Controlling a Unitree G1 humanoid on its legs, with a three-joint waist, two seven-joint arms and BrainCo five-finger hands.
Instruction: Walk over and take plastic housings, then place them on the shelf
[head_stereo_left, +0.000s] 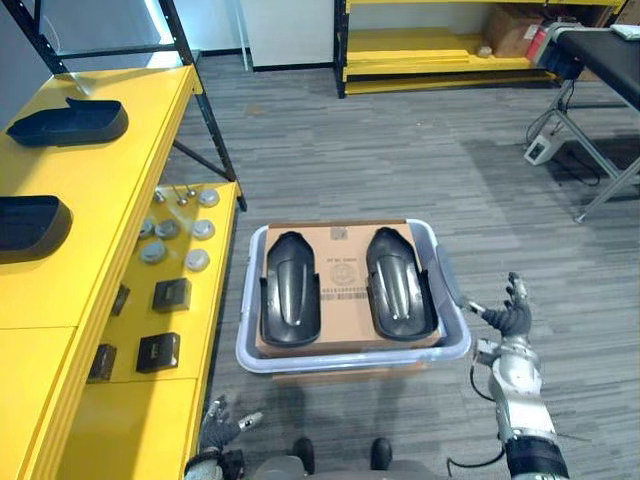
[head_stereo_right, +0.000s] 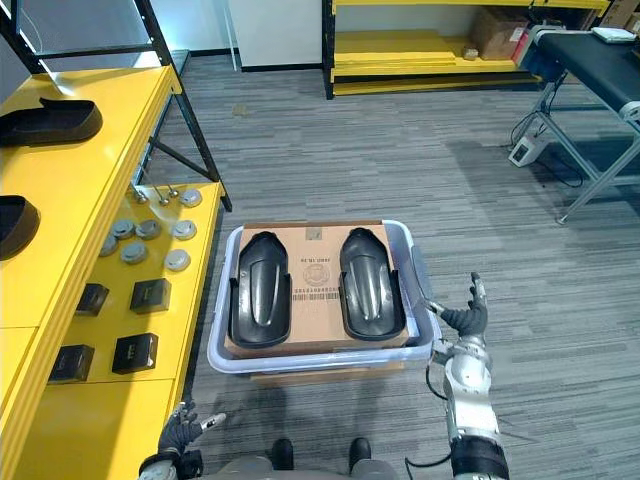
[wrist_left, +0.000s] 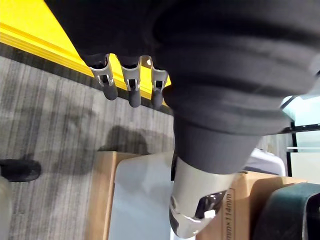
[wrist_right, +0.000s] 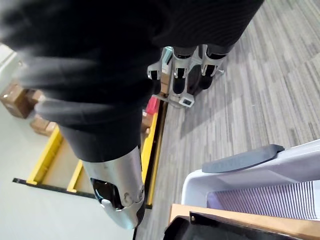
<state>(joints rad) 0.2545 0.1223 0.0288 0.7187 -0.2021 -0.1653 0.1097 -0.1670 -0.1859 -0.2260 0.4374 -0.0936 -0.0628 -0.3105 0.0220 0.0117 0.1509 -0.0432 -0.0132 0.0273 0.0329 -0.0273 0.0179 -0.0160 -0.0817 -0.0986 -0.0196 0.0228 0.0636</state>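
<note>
Two black plastic housings lie side by side on cardboard (head_stereo_left: 342, 265) in a pale bin (head_stereo_left: 345, 357) on the floor right in front of me: one on the left (head_stereo_left: 290, 288), one on the right (head_stereo_left: 398, 282). Two more black housings (head_stereo_left: 70, 122) (head_stereo_left: 30, 225) rest on the yellow shelf (head_stereo_left: 100, 180) at my left. My right hand (head_stereo_left: 510, 318) hovers open just past the bin's right rim, touching nothing. My left hand (head_stereo_left: 222, 425) hangs low by the bin's near left corner, fingers (wrist_left: 131, 90) relaxed and empty.
A lower yellow ledge carries several grey discs (head_stereo_left: 180, 235) and small black boxes (head_stereo_left: 170, 295). A black rack post (head_stereo_left: 205, 110) slants beside it. At the far right stands a dark-topped table (head_stereo_left: 600, 50) with a white box (head_stereo_left: 540, 150) on the floor; a yellow rack (head_stereo_left: 430, 50) lines the back.
</note>
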